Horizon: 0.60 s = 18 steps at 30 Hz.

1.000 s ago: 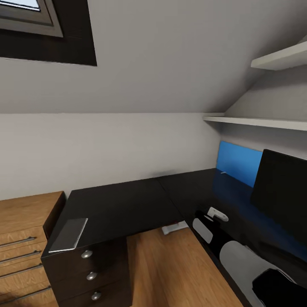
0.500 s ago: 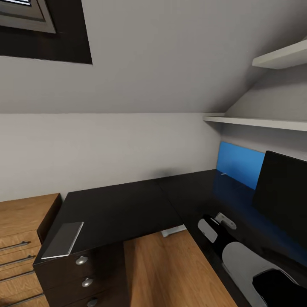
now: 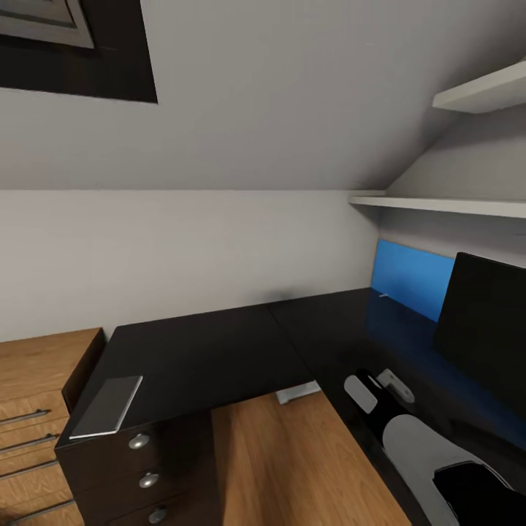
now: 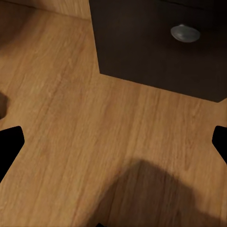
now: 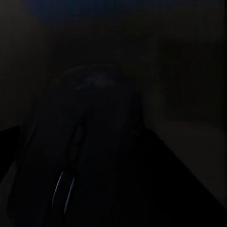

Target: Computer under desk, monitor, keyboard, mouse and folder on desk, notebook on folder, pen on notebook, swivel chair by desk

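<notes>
The black L-shaped desk (image 3: pixel 212 351) spans the head view, its drawer unit (image 3: pixel 146 467) at the left end. A grey notebook (image 3: pixel 108 405) lies on that end. The monitor (image 3: pixel 488 329) stands on the right wing. A small white stick, maybe the pen (image 3: pixel 381 295), lies by the blue wall panel. My right gripper (image 3: pixel 380 387) hovers over the desk's inner edge near the monitor. A dark rounded mouse (image 5: pixel 80 156) sits very close in the dim right wrist view, seemingly gripped. My left gripper (image 4: pixel 113 142) is open above the wood floor beside the drawer unit (image 4: pixel 161 42).
A light-wood chest of drawers (image 3: pixel 36 387) stands left of the desk. Two white shelves (image 3: pixel 438 207) hang over the right wing under the sloped ceiling. A skylight (image 3: pixel 44 29) is at the upper left. A white desk foot (image 3: pixel 298 393) rests on the floor in the desk's inner corner.
The head view has shifted, so the desk and notebook sit further left in the picture. My right gripper now shows slightly lower and further right over the desk.
</notes>
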Tool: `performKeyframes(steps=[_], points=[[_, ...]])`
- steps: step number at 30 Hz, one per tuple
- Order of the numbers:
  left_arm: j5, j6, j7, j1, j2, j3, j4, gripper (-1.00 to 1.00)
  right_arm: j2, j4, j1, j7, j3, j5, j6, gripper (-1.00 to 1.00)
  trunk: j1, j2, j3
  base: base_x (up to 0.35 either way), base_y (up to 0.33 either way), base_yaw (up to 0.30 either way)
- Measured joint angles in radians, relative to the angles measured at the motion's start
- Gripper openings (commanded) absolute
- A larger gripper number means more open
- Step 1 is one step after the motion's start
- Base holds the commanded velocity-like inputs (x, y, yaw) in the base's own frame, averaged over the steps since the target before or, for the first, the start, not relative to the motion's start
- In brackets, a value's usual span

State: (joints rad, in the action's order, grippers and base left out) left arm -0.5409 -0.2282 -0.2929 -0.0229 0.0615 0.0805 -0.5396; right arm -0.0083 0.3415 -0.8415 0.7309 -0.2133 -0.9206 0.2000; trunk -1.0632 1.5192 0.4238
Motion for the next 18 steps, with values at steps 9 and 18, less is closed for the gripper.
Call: performKeyframes(steps=[9, 18], points=[[0.000, 0.000, 0.000, 0.000, 0.000, 0.000, 0.000, 1.00, 0.001, 0.000, 0.000, 0.037, 0.005, 0.000, 0.008, -1.00, -0.035, 0.063, 0.028, 0.000, 0.000, 0.000], [0.000, 0.000, -0.001, 0.000, 0.000, -0.001, 0.000, 1.00, 0.001, 0.000, 0.000, 0.040, 0.005, 0.001, 0.008, -1.00, -0.042, 0.077, 0.034, 0.000, 0.000, 0.000]])
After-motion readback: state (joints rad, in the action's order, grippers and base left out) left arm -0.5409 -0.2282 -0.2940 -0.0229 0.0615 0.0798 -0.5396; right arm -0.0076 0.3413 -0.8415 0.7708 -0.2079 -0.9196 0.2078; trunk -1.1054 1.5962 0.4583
